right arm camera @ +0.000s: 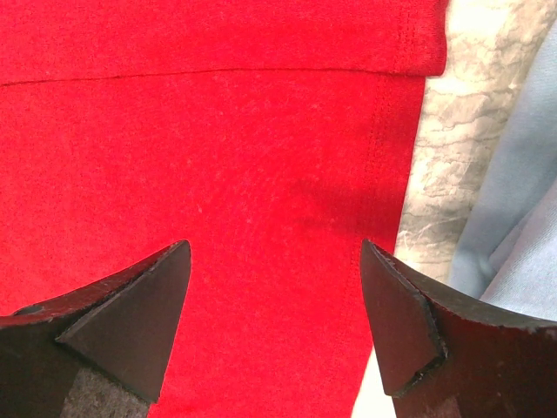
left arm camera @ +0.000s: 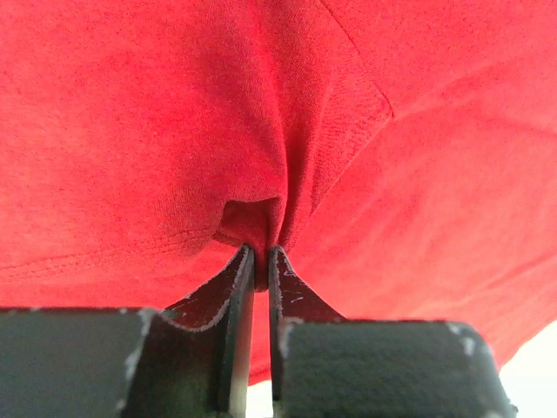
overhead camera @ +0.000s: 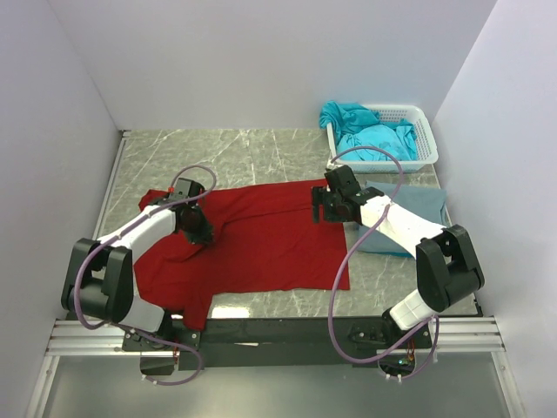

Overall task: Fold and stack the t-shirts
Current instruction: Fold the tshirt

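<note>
A dark red t-shirt (overhead camera: 261,235) lies spread across the middle of the table. My left gripper (overhead camera: 198,228) is over its left part, near the sleeve, and is shut on a pinched fold of the red cloth (left arm camera: 261,228). My right gripper (overhead camera: 326,205) hovers open above the shirt's right edge, with flat red cloth (right arm camera: 261,174) under it and nothing between its fingers. A grey-blue t-shirt (overhead camera: 422,209) lies at the right, partly under my right arm, and also shows in the right wrist view (right arm camera: 513,226). Turquoise t-shirts (overhead camera: 370,135) fill the basket.
The white lattice basket (overhead camera: 426,131) stands at the back right, against the right wall. White walls close off the left, back and right sides. Marble table top (overhead camera: 244,157) shows behind the red shirt. A metal rail (overhead camera: 261,331) runs along the near edge.
</note>
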Available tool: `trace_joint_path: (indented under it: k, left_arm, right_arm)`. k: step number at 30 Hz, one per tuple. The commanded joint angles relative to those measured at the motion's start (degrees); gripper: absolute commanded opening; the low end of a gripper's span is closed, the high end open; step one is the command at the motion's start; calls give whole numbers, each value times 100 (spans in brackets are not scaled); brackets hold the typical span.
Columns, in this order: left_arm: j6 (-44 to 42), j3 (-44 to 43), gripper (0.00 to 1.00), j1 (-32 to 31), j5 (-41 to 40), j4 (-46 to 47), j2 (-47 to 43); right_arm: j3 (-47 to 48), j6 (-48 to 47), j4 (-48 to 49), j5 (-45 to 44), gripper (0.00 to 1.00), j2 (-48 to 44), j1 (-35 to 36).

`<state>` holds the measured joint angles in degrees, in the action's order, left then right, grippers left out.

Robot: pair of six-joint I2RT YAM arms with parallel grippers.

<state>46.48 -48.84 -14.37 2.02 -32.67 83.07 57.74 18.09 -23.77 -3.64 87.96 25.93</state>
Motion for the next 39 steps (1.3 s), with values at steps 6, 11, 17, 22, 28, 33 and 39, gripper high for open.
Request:
trace_joint_path:
  k: [6, 11, 17, 22, 28, 33, 39]
  left_arm:
    - [-96, -433, 38, 4, -182, -899, 43]
    - [89, -618, 81, 4, -483, -1154, -361]
    - [413, -890, 100, 13, -1325, -1286, -704]
    - [459, -829, 99, 425, -1679, -418, -635]
    - [590, -354, 99, 1410, -765, 1865, 50]
    - [388, -626, 99, 1902, -432, 2449, 1156]
    - [151, -1030, 98, 2158, -246, 2739, 2063]
  right_arm:
    - [98, -86, -58, -128, 85, 37, -53]
    - [106, -95, -49, -137, 85, 46, -53]
    - [177, -139, -14, -50, 85, -25, -53]
    - [405, -165, 100, 346, 85, -25, -45]
    - [1169, -270, 294, 751, 86, 615, -45]
    - [1932, -227, 232, 707, 86, 1598, -194]
    - [3048, -306, -119, 470, 86, 2794, -334]
